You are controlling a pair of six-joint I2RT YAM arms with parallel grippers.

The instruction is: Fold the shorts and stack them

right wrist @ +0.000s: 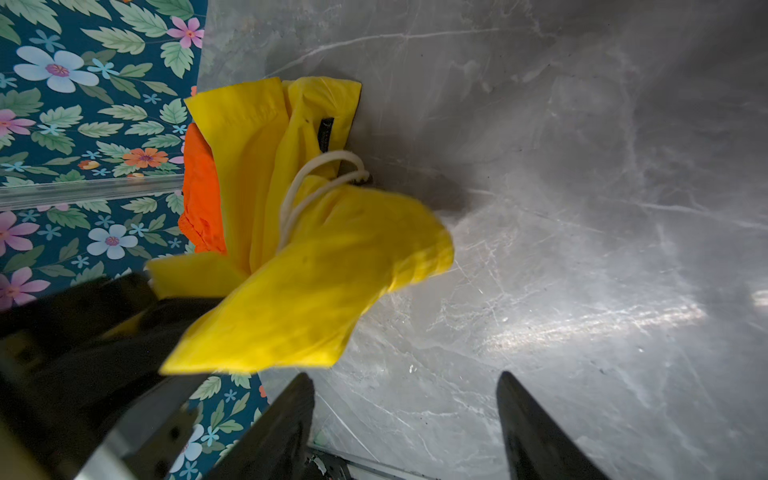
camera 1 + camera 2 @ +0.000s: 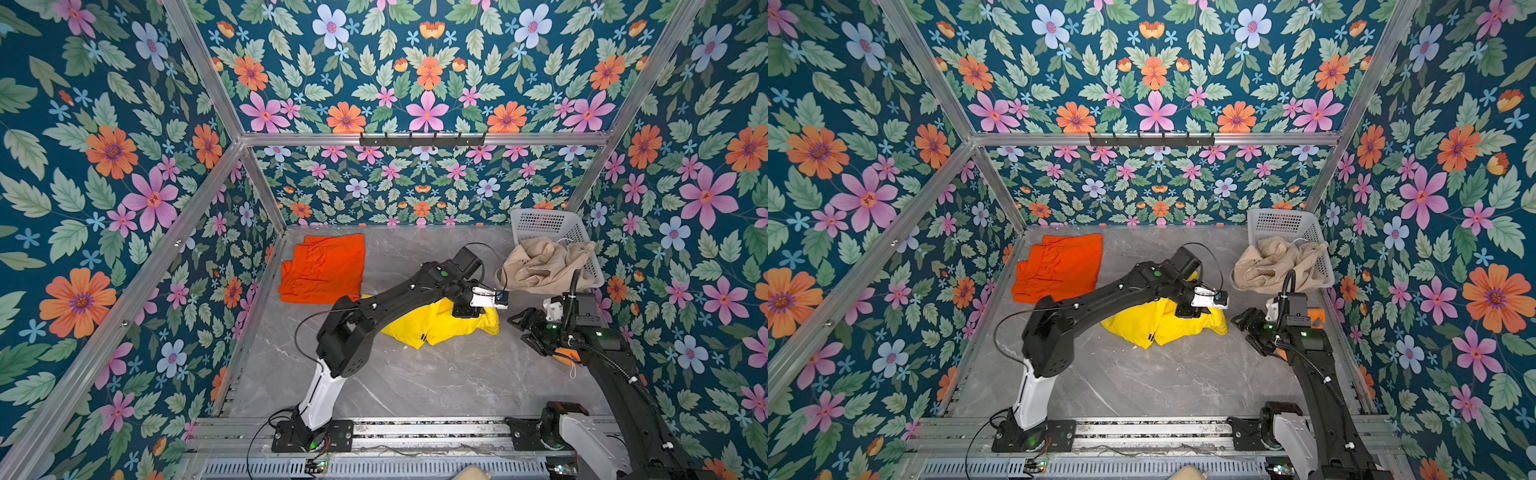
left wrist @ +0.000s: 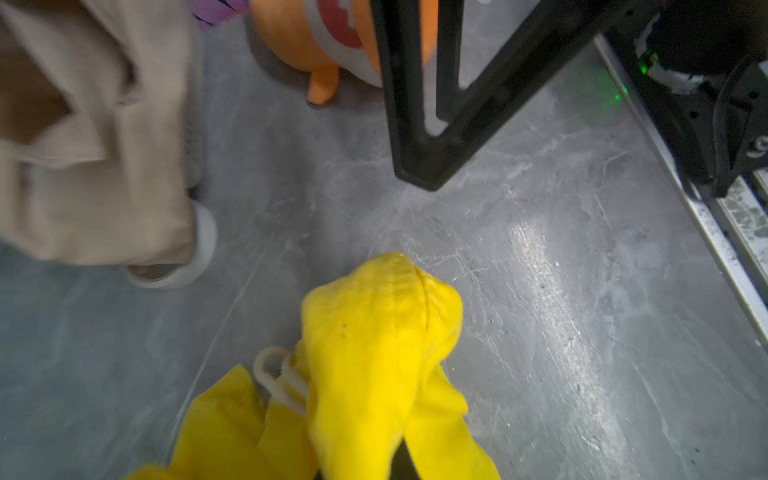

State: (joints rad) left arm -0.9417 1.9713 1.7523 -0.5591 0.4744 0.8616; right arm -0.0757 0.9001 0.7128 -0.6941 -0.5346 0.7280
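Clamping a bunched fold of the yellow shorts (image 2: 432, 324), the left jaws are closed tight at the end of the left arm (image 2: 399, 295), which reaches over the middle of the grey marbled bench (image 2: 415, 374) in both top views; the left jaws themselves are buried under cloth in the left wrist view, where a gathered yellow hump stands up from the bench with a white drawstring (image 3: 274, 370) looped beside it; in the right wrist view a blurred flap of the same cloth stands clear of the bench, and a small black label (image 1: 326, 133) shows on the part that lies flat; the rest of the pair lies crumpled near the middle of the bench; the orange shorts (image 2: 324, 268) lie fairly flat at the far left corner, just beside the yellow pair, though the arm covers the spot where they might touch; the beige shorts (image 2: 540, 264) sit in a rumpled heap in the white basket (image 2: 540, 222) at the far right corner, spilling over its near rim; the right jaws stand wide apart with only bare bench between them, well above the bench at the end of the right arm (image 2: 602, 353), near the right edge of the yellow shorts but not touching them; an orange-and-white plush fish (image 3: 299, 37) lies on the bench at the right side, largely hidden behind that arm in both top views.
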